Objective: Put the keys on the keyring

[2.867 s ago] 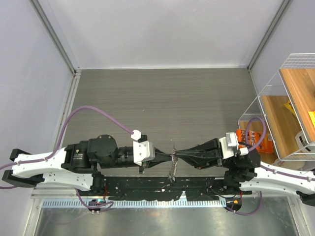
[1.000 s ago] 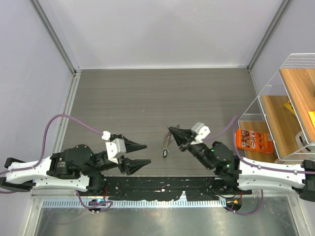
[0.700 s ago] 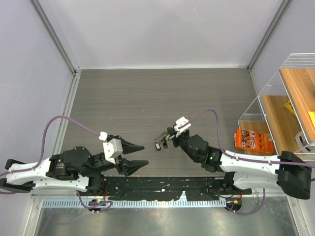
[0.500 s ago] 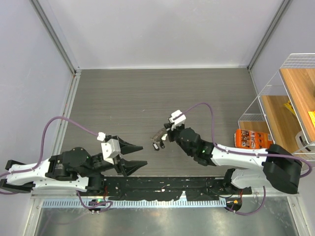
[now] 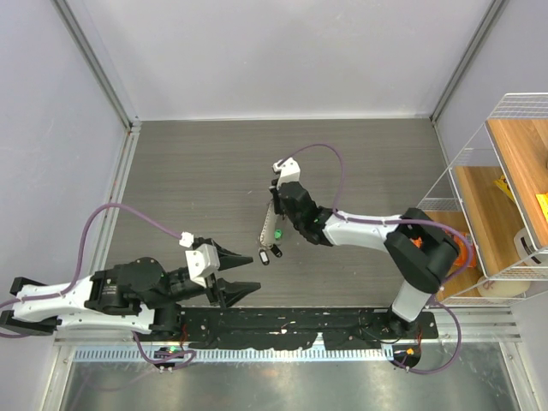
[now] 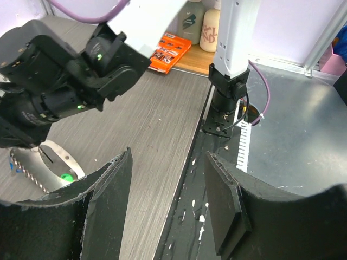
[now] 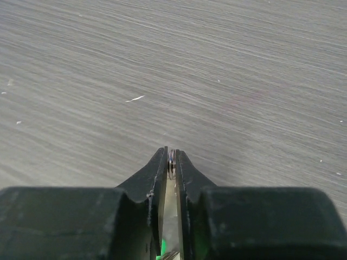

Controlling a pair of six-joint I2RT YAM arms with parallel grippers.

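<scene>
The keyring (image 5: pixel 267 224), a thin silvery loop, hangs slanted over the middle of the table. Small keys (image 5: pixel 266 254) dangle at its lower end, one of them green (image 5: pixel 277 232). My right gripper (image 5: pixel 274 219) reaches in from the right, shut on the ring's upper part. In the right wrist view the ring's edge (image 7: pixel 171 157) sits pinched between the right gripper's (image 7: pixel 171 157) fingertips. My left gripper (image 5: pixel 249 271) is open and empty, just left of and below the keys. The left wrist view shows the keyring (image 6: pixel 51 165) and green key (image 6: pixel 66 176) past the left gripper (image 6: pixel 169 197).
A wire rack with wooden shelves (image 5: pixel 505 171) stands at the right edge. An orange packet (image 6: pixel 171 46) lies at its foot, with bottles (image 6: pixel 209 27) behind it. A black rail (image 5: pixel 300 325) runs along the table's near edge.
My right arm has swung left and forward, carrying the keyring from near the front to the table's middle. The left gripper has opened and moved a little left and down.
</scene>
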